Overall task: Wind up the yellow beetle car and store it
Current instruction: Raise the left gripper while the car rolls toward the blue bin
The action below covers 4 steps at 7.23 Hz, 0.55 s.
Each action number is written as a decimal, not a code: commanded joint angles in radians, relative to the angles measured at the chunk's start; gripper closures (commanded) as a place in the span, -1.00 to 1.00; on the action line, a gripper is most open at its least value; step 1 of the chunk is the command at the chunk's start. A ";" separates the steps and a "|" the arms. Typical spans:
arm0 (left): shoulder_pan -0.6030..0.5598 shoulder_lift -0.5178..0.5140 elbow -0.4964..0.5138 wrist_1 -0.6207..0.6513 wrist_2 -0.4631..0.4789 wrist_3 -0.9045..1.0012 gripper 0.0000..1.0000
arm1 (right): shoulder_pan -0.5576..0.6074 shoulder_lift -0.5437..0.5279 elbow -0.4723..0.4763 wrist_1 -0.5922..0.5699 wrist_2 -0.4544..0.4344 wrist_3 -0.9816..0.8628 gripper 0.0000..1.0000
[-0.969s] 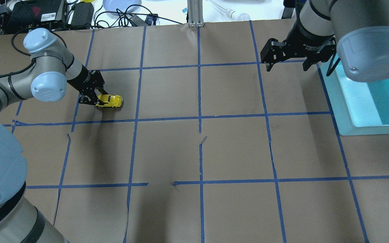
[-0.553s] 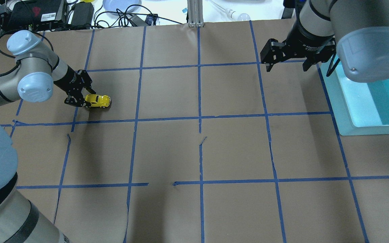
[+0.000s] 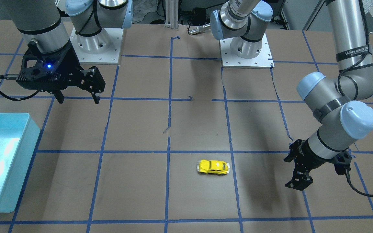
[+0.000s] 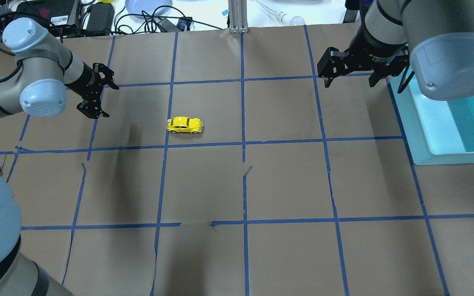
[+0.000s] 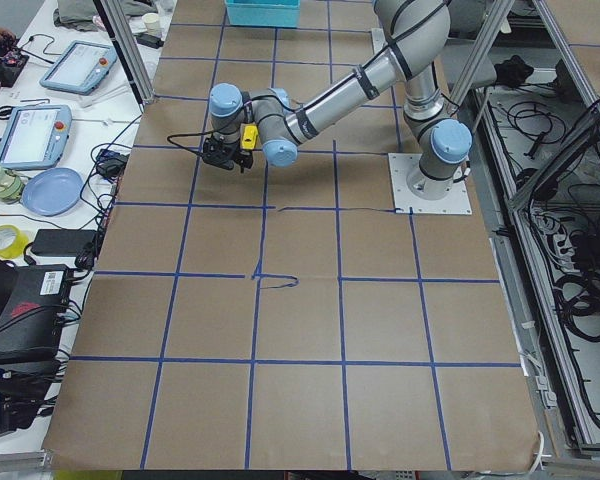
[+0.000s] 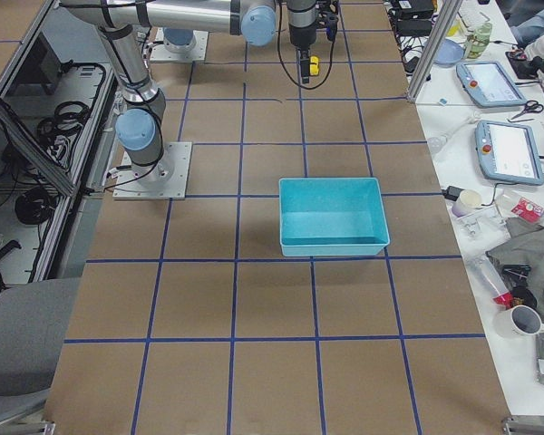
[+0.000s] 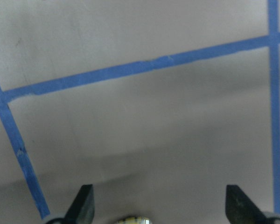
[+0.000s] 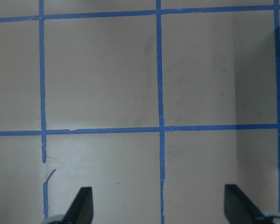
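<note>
1. Front-facing view: the yellow beetle car [image 3: 213, 167] is rolling on its wheels on the table [image 3: 134, 129], well apart from the turquoise bin [image 3: 32, 129]. The left claw [image 3: 290, 172] is hanging beyond the car, even farther from the bin, its fingers apart and gripping nothing. The right claw [image 3: 77, 98], likewise spread, is hovering near the bin.
2. Overhead view: the car is rolling between the left claw and the bin, nearer the claw, with nothing touching it.
3. Left wrist view: the fingertips [image 7: 84, 205] are standing wide apart over the table.
4. Right wrist view: the claw is gaping, and the bin's edge is showing at the right border.
</note>
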 commanded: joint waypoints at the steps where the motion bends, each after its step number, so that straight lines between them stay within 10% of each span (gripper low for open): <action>1: -0.016 0.101 0.054 -0.124 -0.005 0.270 -1.00 | 0.000 0.000 0.000 0.000 0.000 0.000 -1.00; 4: -0.155 0.197 0.268 -0.515 0.278 0.610 -1.00 | 0.000 0.000 0.000 0.000 0.000 0.000 -1.00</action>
